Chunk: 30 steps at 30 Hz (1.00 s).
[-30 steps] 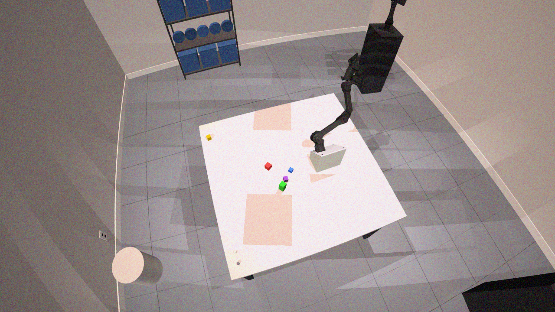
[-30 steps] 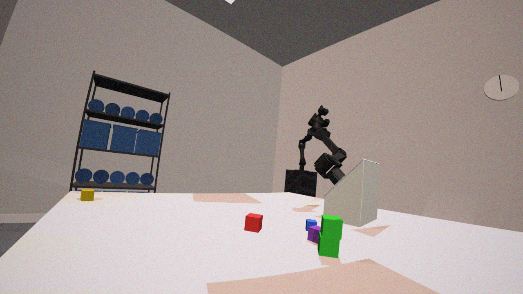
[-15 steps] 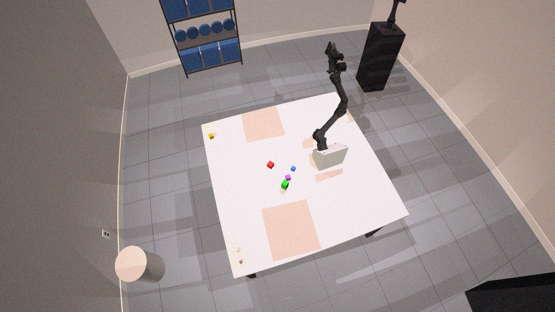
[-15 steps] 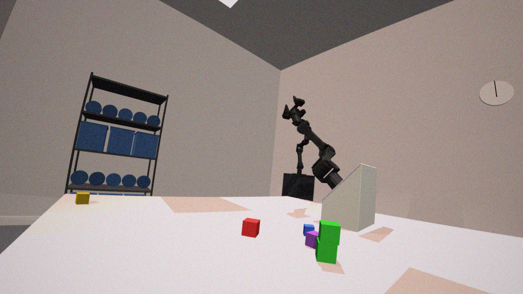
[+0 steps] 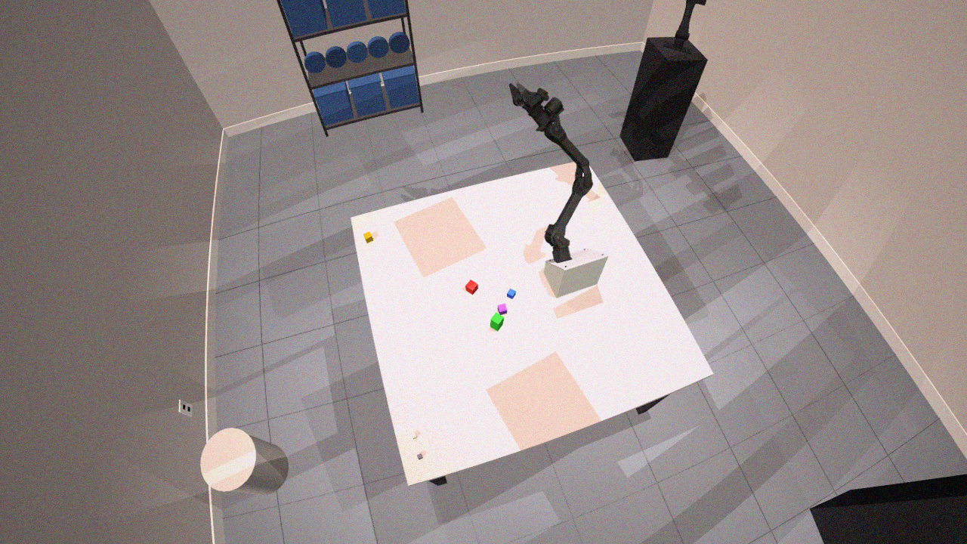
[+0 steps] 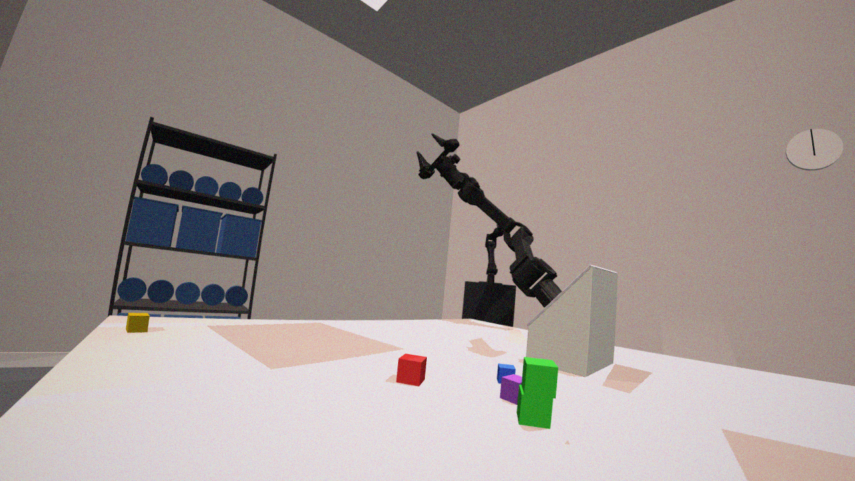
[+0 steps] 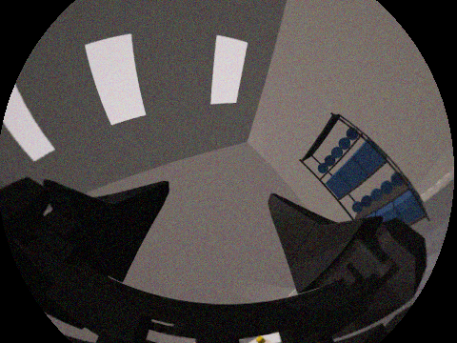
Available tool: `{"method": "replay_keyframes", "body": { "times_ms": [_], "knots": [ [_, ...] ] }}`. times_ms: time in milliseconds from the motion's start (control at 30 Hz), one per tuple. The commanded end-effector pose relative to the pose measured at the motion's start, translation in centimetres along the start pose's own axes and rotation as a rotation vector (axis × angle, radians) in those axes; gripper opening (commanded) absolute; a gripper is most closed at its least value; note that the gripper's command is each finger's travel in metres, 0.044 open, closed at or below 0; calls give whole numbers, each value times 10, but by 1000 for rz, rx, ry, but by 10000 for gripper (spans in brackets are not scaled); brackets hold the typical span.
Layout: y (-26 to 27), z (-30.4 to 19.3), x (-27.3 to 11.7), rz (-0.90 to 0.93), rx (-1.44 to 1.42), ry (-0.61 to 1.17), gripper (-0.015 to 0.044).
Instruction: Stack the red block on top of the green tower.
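Note:
The red block (image 5: 471,287) (image 6: 411,370) sits alone on the white table (image 5: 642,338) (image 6: 239,424). The green tower (image 5: 496,322) (image 6: 536,391) is two green blocks, the upper one slightly offset on the lower; it stands upright. My gripper (image 5: 515,86) (image 6: 425,143) (image 7: 220,192) is open and empty, raised high above table level and far from both the red block and the tower. Its fingers are spread wide in the wrist view, which shows walls and ceiling between and beyond them but neither the red block nor the tower.
A purple block (image 5: 502,309) (image 6: 510,389) is close beside the tower, partly hidden by it in the exterior view. A blue block (image 5: 511,293) (image 6: 505,373) lies beyond it. A yellow block (image 5: 367,237) (image 6: 137,323) (image 7: 260,339) is near a far table corner. The arm stands on a pale wedge base (image 5: 582,278) (image 6: 601,329).

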State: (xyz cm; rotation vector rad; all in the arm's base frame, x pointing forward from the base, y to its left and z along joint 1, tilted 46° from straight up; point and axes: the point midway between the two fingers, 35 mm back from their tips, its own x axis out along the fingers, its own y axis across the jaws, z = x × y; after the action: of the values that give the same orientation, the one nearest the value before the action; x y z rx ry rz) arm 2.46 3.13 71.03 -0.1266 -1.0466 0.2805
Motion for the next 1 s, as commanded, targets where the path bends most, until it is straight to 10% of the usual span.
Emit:
{"method": "replay_keyframes", "body": {
  "times_ms": [0,467,967],
  "knots": [
    [8,-72,21,18,16,170,440],
    [38,-313,25,4,-16,809,440],
    [72,-525,-90,54,-216,1534,440]
  ]
}}
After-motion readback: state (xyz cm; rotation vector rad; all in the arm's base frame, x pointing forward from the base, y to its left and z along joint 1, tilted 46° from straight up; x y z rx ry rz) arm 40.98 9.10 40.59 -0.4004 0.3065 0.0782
